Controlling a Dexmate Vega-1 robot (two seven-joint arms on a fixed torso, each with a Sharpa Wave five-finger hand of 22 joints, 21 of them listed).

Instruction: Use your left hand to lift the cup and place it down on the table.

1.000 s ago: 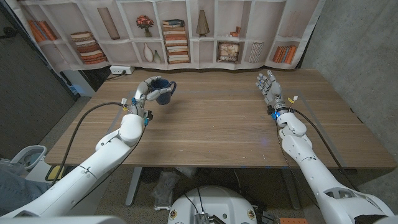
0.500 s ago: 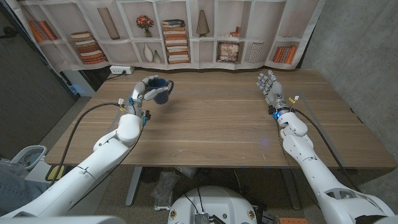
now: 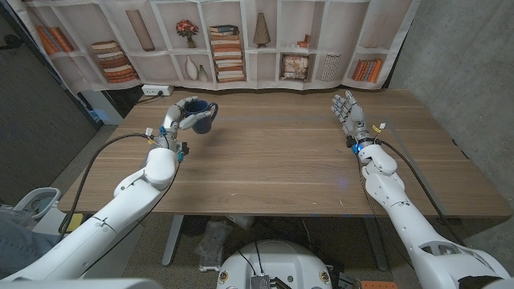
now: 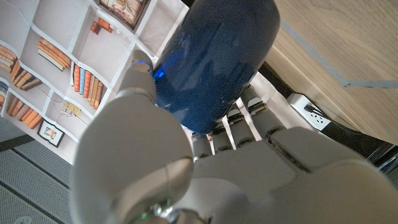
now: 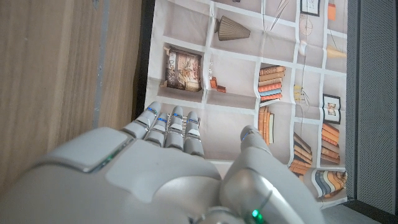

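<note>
left fingers around the tilted blue cup, handle rightward; right hand open-fingered, empty

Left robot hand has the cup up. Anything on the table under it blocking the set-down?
Nothing visible. The left robot hand holds the blue cup near the table's far left corner, and the wood around and below it looks bare. The right robot hand is far across the table.
</note>
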